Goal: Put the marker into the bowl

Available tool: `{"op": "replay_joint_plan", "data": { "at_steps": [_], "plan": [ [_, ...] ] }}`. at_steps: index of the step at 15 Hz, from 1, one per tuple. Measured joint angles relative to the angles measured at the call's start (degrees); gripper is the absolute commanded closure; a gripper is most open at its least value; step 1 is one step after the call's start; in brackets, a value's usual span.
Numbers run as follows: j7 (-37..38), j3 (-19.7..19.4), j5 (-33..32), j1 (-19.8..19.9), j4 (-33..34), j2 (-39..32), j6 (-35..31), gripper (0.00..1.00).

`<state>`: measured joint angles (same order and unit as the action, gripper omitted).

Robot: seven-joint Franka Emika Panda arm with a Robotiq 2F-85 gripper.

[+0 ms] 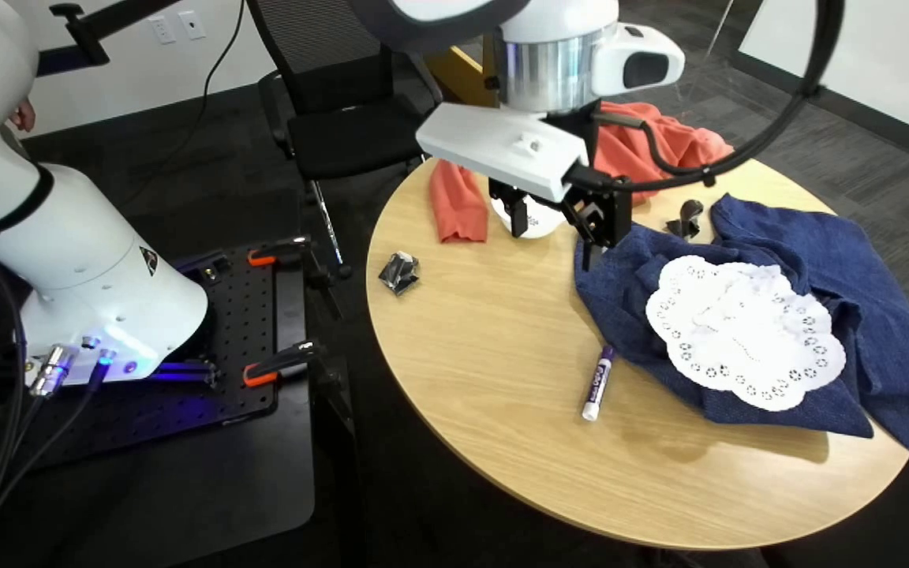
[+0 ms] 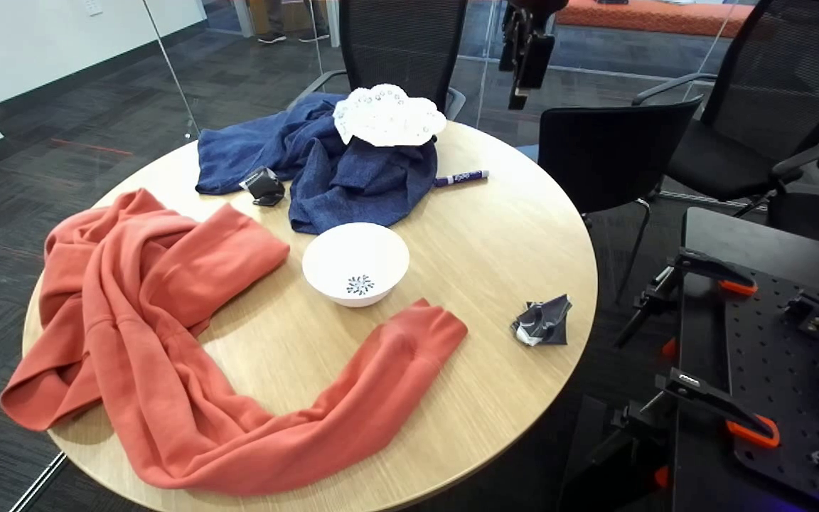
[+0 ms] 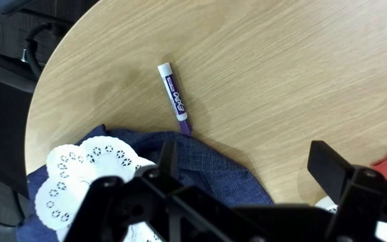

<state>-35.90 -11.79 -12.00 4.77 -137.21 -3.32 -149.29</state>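
Well, the gripper (image 3: 244, 158) hangs above the round wooden table (image 1: 462, 339) with its fingers spread wide — the wrist view shows a broad gap from one to the other. The marker (image 3: 174, 95) lies on the table, well apart from both the fingers and the bowl (image 2: 356, 256). In an exterior view it rests just left of a blue denim cloth (image 1: 809, 237), its white end toward the near side and its purple cap pointing to the far side, right by the cloth's edge; whether cap and denim touch, I cannot tell. A white lacy doily (image 1: 746, 331) lies on the denim. The bowl stands upright on the wood; in an exterior view it sits nearer and farther left than the marker, between the denim and the cuffed end of a coral-red garment (image 2: 150, 320). A small dark pattern marks its inside. To the right of the bowl, near the table's rim, there is a crumpled dark wrapper (image 2: 544, 323) — and over on the far left a small black object (image 2: 265, 188) sits just beside the denim
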Motion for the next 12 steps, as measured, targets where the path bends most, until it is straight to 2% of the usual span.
{"op": "replay_joint_plan", "data": {
  "at_steps": [6,12],
  "plan": [
    [-12.25,3.45,7.97,4.37,6.43,-10.42,-0.34,0.00],
    [-15.73,6.42,10.02,9.45,13.16,-18.94,-0.33,0.00]
  ]
}}
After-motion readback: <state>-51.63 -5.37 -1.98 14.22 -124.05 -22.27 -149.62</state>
